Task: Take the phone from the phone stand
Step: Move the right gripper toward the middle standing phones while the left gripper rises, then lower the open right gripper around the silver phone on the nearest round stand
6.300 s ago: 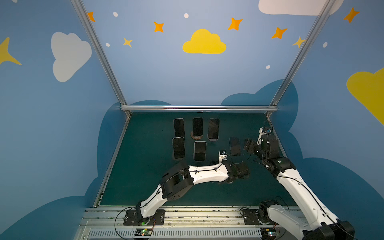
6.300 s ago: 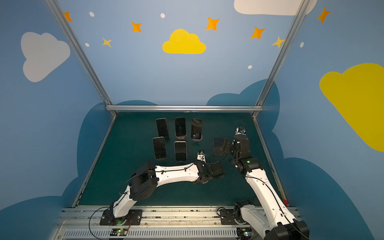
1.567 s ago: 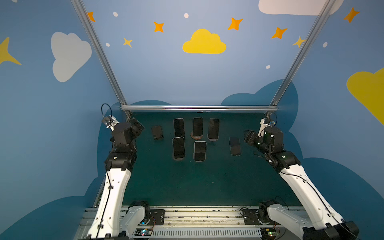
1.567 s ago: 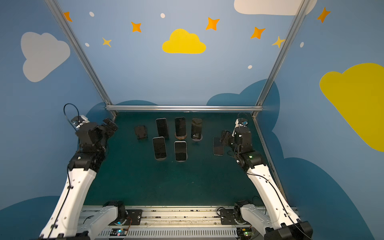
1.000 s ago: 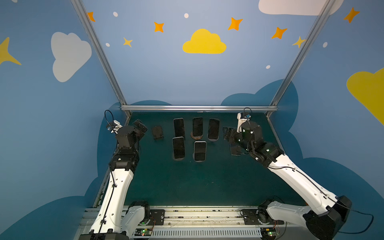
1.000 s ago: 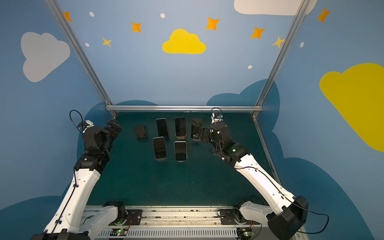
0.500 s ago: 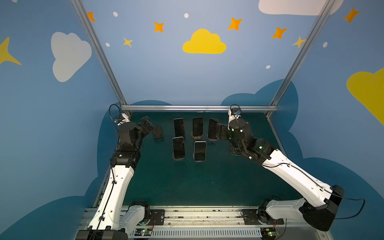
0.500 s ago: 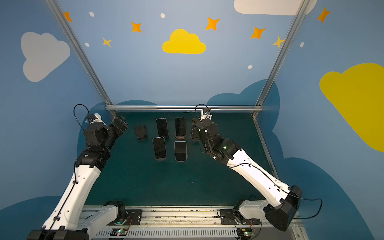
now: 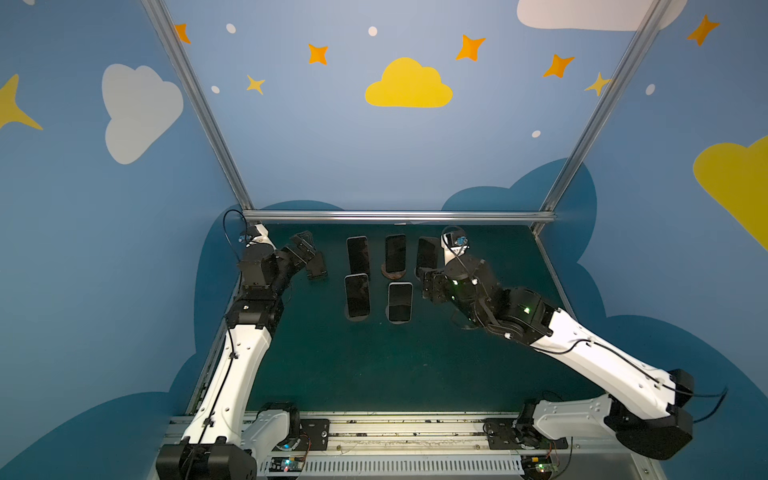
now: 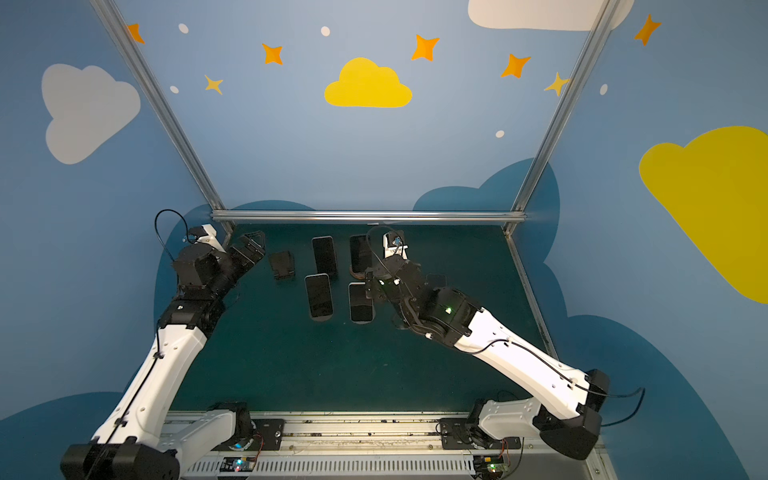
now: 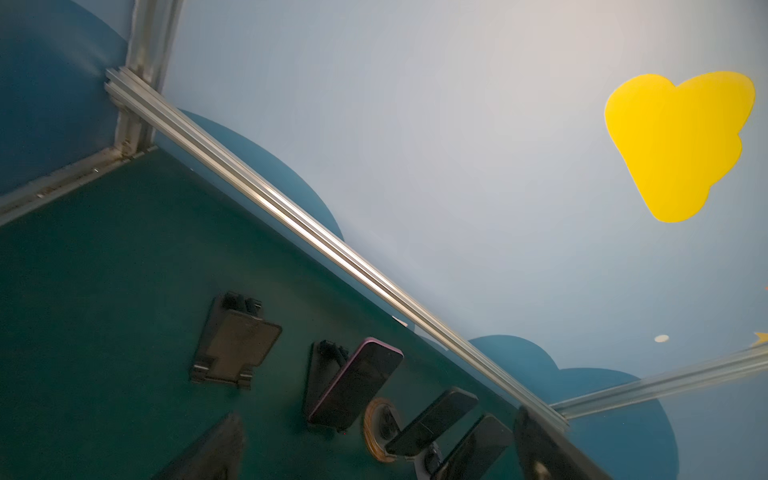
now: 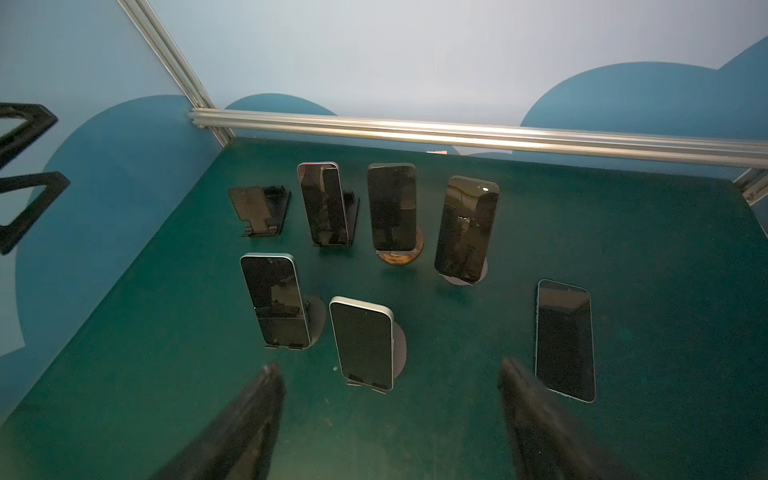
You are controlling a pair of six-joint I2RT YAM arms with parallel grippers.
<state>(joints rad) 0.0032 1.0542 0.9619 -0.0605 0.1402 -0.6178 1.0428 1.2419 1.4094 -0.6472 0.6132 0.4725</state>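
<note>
My black triangular left fingers [image 9: 302, 244] gape wide, my right fingers [image 12: 257, 407] stand apart, both empty. The glossy black slab phone [image 12: 467, 226] lies flat on the green table [image 12: 665, 257].

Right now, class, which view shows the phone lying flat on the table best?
Right wrist view: the flat phone shows clearly. In both top views the right arm mostly hides it; the left wrist view misses it.
</note>
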